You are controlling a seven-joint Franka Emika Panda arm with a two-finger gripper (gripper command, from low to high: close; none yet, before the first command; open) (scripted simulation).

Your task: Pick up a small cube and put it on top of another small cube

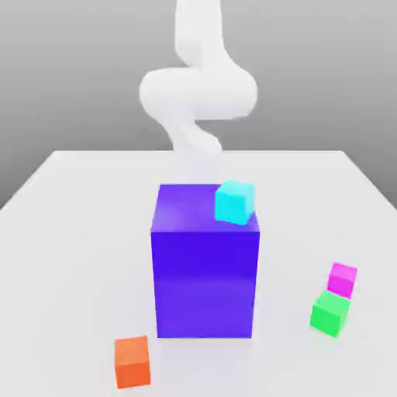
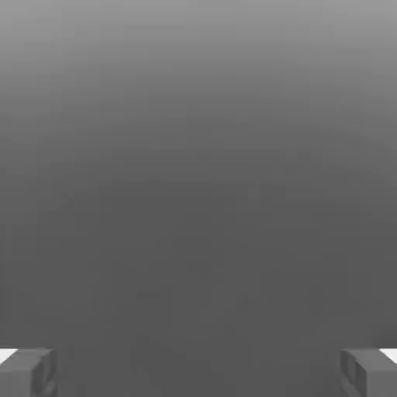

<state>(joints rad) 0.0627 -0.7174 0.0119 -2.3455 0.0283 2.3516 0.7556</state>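
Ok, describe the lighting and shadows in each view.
Exterior view: soft, even light; the table is nearly white with barely any cast shadows, the big blue-violet block is brighter on top than in front, and the arm looks washed out. Hand view: the hand with fingers wide apart against a smooth grey gradient, darker lower down.

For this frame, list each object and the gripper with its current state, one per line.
magenta cube: on the table, untouched, just behind the green cube.
green cube: on the table, nothing stacked on it.
orange cube: on the table, alone, near the front.
cyan cube: atop the blue-violet block, at its corner.
blue-violet block: upright on the table.
gripper: open, holding nothing.
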